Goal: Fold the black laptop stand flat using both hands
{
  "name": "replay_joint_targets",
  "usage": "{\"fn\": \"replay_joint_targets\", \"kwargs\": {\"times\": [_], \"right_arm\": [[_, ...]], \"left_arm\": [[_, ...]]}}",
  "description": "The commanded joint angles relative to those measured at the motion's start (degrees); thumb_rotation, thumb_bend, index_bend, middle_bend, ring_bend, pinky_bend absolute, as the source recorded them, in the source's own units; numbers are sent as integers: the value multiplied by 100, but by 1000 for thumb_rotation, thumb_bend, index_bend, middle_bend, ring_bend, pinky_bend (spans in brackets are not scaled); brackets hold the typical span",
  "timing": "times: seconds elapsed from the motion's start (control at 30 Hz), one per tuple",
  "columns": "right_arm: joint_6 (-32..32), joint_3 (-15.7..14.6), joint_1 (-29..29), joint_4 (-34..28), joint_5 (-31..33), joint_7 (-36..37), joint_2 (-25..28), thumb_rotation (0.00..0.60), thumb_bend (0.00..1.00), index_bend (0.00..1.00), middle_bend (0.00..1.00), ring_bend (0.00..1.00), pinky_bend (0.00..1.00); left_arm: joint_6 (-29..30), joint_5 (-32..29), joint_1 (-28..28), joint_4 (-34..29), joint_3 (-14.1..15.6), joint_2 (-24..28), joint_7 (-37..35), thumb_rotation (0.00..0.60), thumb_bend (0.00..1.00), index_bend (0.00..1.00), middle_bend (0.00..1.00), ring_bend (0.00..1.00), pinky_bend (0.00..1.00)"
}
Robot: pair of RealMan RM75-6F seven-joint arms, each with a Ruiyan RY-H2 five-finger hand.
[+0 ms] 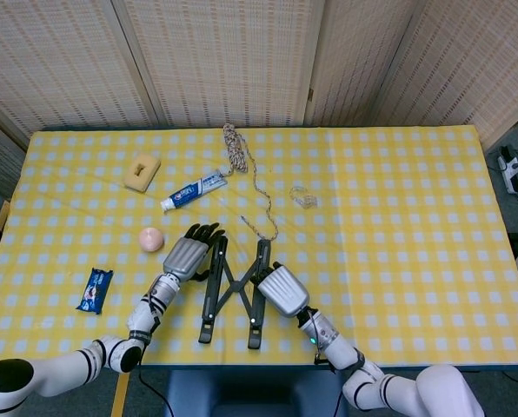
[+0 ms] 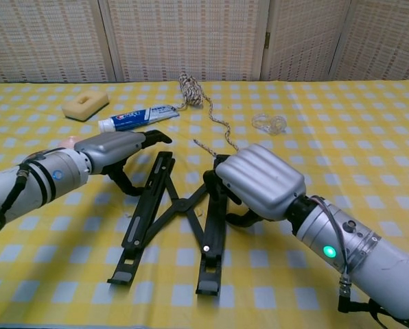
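Fingers of the right hand (image 2: pixel 259 181) are curled down around the right rail of the black laptop stand (image 2: pixel 173 212), which is gripped from its outer side; the fingertips are hidden under the palm, so how tightly they close cannot be told. In the head view the same right hand (image 1: pixel 282 290) is seen lying against that rail near its middle.

The stand (image 1: pixel 233 291) is placed on the yellow checked tablecloth (image 1: pixel 398 261) near the front edge, its two rails drawn close together and joined by crossed struts, so that a narrow X is formed between them.

On the stand's other side, the left hand (image 2: pixel 115 152) is laid with fingers extended and slightly spread over the far end of the left rail, which is touched from outside; whether it is clasped cannot be told. In the head view the left hand (image 1: pixel 189 254) is seen at the rail's upper end.

Beyond the stand, a patterned cord (image 1: pixel 252 187) is trailed away from its far end. A toothpaste tube (image 1: pixel 194 191) is found farther off past the left hand, and a pink ball (image 1: pixel 151 239) just beside that hand.
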Motion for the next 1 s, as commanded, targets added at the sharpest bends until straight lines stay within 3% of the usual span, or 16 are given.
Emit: {"fn": "replay_joint_targets", "kwargs": {"times": [0.03,0.7,0.83,1.0], "right_arm": [[0,19,18,-4,11,-4,-19,600,269,550,718,678,612],[-22,50,144,-51,9,-134,-106,600,268,550,718,685,612],[-60,15,70,-492,65,-145,167,600,268,529,676,667,612],[-230,-32,26,-1585,119,-536,893,600,269,340,531,549,602]], "left_arm": [[-6,-19,-13,-30,-8,-18,22,600,244,0,0,0,0],[-14,-180,-116,-336,-71,-102,231,600,243,0,0,0,0],[104,-173,-67,-486,-85,23,247,600,243,0,0,0,0],[283,-127,39,-851,-86,305,229,600,242,0,0,0,0]]}}
